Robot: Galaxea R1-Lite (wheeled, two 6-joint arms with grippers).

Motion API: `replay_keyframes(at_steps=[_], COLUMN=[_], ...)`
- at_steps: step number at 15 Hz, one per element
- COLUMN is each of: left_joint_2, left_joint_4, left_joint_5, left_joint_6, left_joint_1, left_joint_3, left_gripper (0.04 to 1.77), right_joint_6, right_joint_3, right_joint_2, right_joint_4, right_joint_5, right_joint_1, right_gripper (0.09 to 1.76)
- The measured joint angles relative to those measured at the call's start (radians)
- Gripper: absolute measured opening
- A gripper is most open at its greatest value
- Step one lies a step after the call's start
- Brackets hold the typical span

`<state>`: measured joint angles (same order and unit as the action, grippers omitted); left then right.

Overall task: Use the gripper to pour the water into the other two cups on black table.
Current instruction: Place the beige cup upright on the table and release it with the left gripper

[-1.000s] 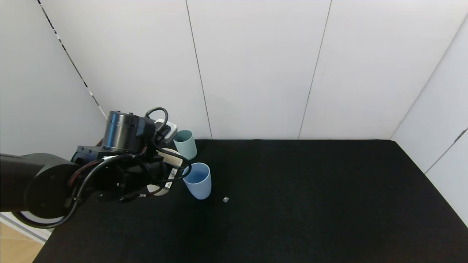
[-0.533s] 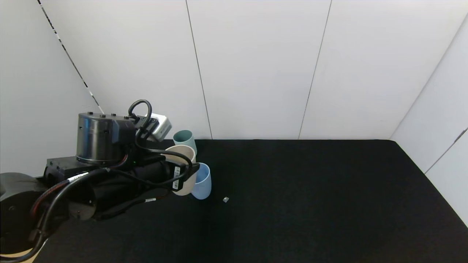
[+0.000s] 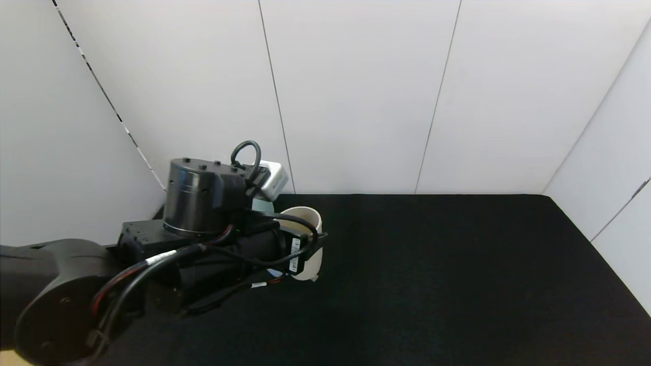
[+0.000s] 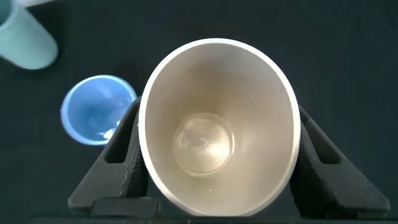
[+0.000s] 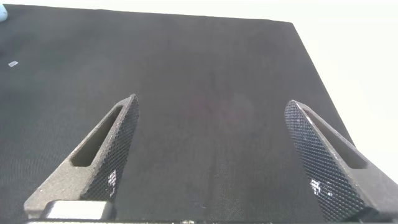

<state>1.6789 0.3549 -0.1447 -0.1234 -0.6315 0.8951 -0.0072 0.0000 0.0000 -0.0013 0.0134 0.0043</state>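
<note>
Cream-beige tumbler (image 4: 217, 127) sits clamped between the left gripper (image 4: 217, 158) fingers (image 4: 121, 165) — light blue tumbler (image 4: 96, 110) just beside; right gripper (image 5: 221, 155) gapes wide.

Cream-beige tumbler (image 3: 307, 217): mouth open to my left wrist view, inner wall pale and unmarked, a small shallow pool of clear water (image 4: 203, 142) lying at its base. A few tiny droplets cling to the inner wall.

Small pale scrap (image 5: 12, 63): lies alone on the counter (image 5: 205, 124), seen in my right wrist view, too small to identify.

White wall panels (image 3: 356, 91): plain, divided by thin dark vertical seams. A black-and-white dashed strip (image 3: 91, 71) runs diagonally down the left-hand panel.
</note>
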Motion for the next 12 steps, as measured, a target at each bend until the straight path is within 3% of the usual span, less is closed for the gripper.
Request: replay_keyframes(at_steps=[12], left_joint_2=[0.473], left_joint_4=[0.094], left_joint_5=[-0.045], left_joint_6=[-0.022], left_joint_1=[-0.036], left_joint_3=[0.387], left_gripper=[1.25], right_joint_6=[0.0], right_joint_3=[0.0], right_joint_2=[0.0], right_joint_4=[0.0], right_joint_5=[0.0], right_joint_1=[0.0], right_gripper=[1.71])
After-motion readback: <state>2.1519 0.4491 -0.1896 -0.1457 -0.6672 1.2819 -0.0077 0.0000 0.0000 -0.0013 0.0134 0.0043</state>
